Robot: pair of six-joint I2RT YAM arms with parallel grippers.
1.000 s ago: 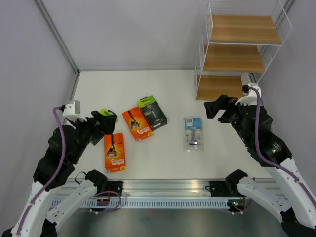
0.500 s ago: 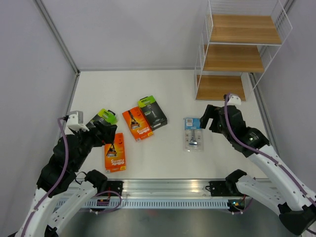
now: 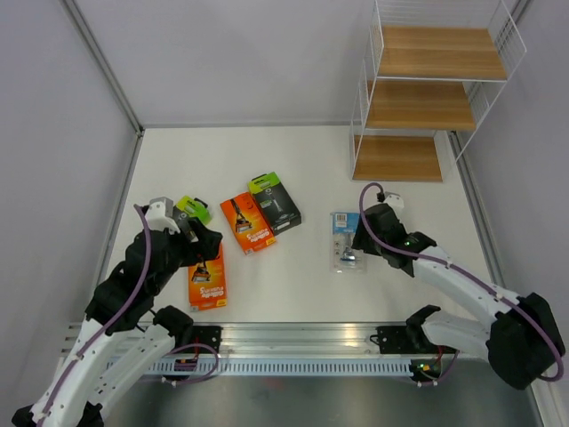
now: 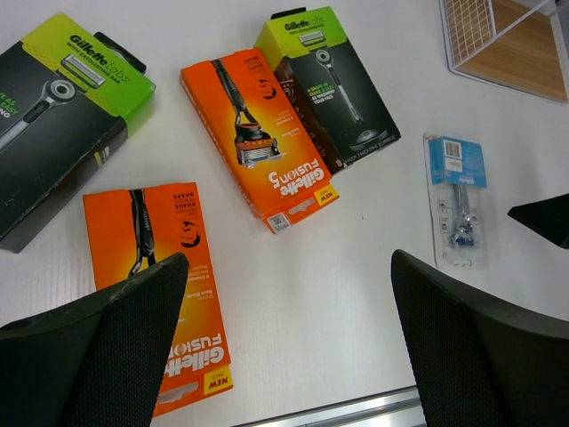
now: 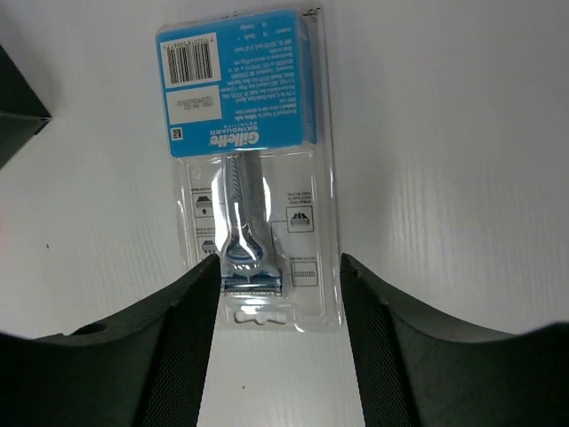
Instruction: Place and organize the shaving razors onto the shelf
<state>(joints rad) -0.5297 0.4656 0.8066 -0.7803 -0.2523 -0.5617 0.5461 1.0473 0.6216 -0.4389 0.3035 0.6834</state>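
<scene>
right pincer (image 5: pixel 277 271): jaws apart, coming down over the lower end of the clear plastic blister pack with blue card (image 5: pixel 240 142); no firm grip evident
left pincer (image 4: pixel 289 276): released wide, hovering above a flat orange razor card (image 4: pixel 169 285)
pack location: flat on the white tabletop (image 3: pixel 293 160), well apart from the white-wire shelf with wooden boards (image 3: pixel 396 158)
handling: likely light, thin, slick; the shell may flex, so pinch the long edges

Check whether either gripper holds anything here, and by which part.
Left gripper is open and empty. Right gripper is still above the clear blister pack's razor-head end, flat on the table; it holds nothing yet.
</scene>
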